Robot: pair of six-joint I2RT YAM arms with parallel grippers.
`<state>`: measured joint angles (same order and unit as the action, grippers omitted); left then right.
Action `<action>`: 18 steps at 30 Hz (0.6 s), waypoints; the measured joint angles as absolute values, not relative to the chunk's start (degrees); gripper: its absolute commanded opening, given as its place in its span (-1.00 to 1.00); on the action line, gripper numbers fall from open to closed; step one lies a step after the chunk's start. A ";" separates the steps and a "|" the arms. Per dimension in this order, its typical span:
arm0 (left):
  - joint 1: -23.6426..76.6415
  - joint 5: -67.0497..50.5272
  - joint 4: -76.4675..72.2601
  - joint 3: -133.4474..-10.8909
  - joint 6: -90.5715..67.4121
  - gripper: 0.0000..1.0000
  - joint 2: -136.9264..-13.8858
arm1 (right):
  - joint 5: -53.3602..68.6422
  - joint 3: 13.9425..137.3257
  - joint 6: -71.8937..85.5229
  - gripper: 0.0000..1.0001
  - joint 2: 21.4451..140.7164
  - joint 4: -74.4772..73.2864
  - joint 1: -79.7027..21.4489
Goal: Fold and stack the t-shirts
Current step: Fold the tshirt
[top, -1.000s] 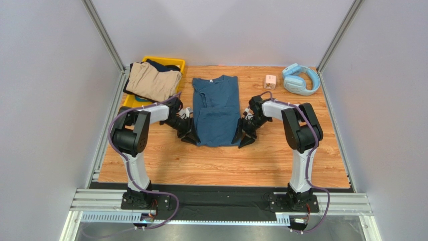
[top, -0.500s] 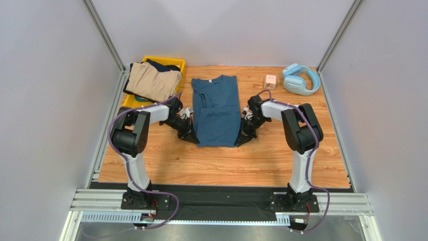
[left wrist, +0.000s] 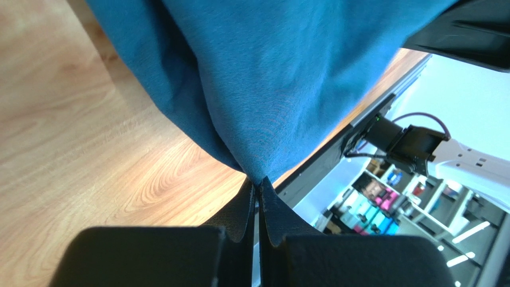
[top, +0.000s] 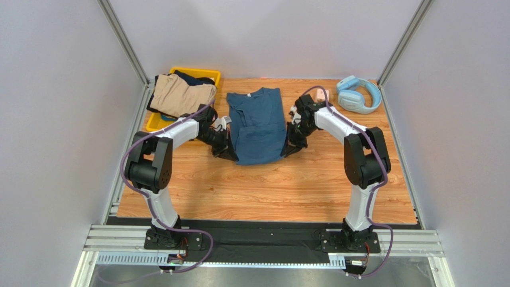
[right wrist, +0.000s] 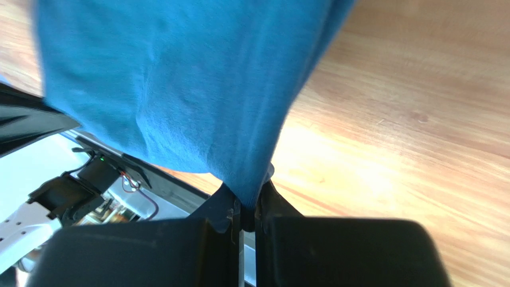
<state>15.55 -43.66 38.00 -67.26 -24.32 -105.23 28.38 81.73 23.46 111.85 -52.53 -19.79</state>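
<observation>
Now left tool (left wrist: 258, 188) and right tool (right wrist: 244, 204) clamped tight on teal t-shirt (top: 257, 122) corners.

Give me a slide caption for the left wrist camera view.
Left gripper shut on a corner of the teal-blue t-shirt, over the wooden table.

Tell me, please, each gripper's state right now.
Left gripper: shut on a hem corner of the teal t-shirt.
Right gripper: shut on its other hem corner.
</observation>
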 measured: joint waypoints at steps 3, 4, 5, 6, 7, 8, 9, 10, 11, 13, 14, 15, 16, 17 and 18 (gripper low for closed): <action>15.55 -42.44 38.87 -70.02 -24.38 -1.00 -104.81 | 27.33 88.40 22.81 -1.00 111.74 -55.20 -19.79; 15.55 -41.87 39.09 -71.13 -24.40 -1.00 -104.66 | 26.98 91.13 22.63 -1.00 111.74 -56.14 -19.79; 15.55 -41.30 39.48 -72.51 -24.47 -1.00 -104.55 | 26.72 93.71 22.57 -1.00 111.74 -56.90 -19.79; 15.55 -40.73 39.77 -74.26 -24.58 -1.00 -104.55 | 26.39 97.21 22.44 -1.00 111.74 -57.74 -19.79; 15.55 -40.10 40.01 -75.40 -24.60 -1.00 -104.55 | 26.37 99.02 22.39 -1.00 111.74 -57.95 -19.79; 15.55 -39.38 40.14 -76.93 -24.73 -1.00 -104.55 | 26.17 101.38 22.39 -1.00 111.90 -58.50 -19.79; 15.55 -38.28 40.38 -79.26 -24.84 -1.00 -104.55 | 26.06 103.70 22.39 -1.00 112.14 -58.85 -19.79; 15.55 -38.15 40.36 -79.70 -24.86 -1.00 -104.55 | 26.04 105.71 22.39 -1.00 112.42 -59.09 -19.79; 15.53 -37.39 40.97 -81.12 -25.02 -1.00 -104.60 | 26.02 108.42 22.39 -1.00 113.14 -59.53 -19.77; 15.49 -35.53 42.11 -85.12 -25.26 -1.00 -105.43 | 26.04 112.38 22.39 -1.00 114.87 -59.66 -19.75; 15.49 -34.54 42.63 -87.77 -25.34 -1.00 -106.26 | 26.06 113.89 22.39 -0.99 115.79 -59.79 -19.73; 15.49 -33.74 42.89 -89.89 -25.36 -1.00 -107.04 | 26.11 115.79 22.39 -1.00 117.12 -60.05 -19.68; 15.42 -32.53 43.68 -93.38 -25.36 -1.00 -108.47 | 26.09 117.36 22.39 -1.00 118.50 -60.01 -19.68; 15.38 -31.48 43.99 -96.25 -25.39 -1.00 -109.80 | 26.11 118.56 22.39 -1.00 119.85 -60.18 -19.68; 15.35 -30.65 44.07 -98.26 -25.36 -1.00 -110.78 | 26.13 119.50 22.35 -1.00 120.92 -60.31 -19.66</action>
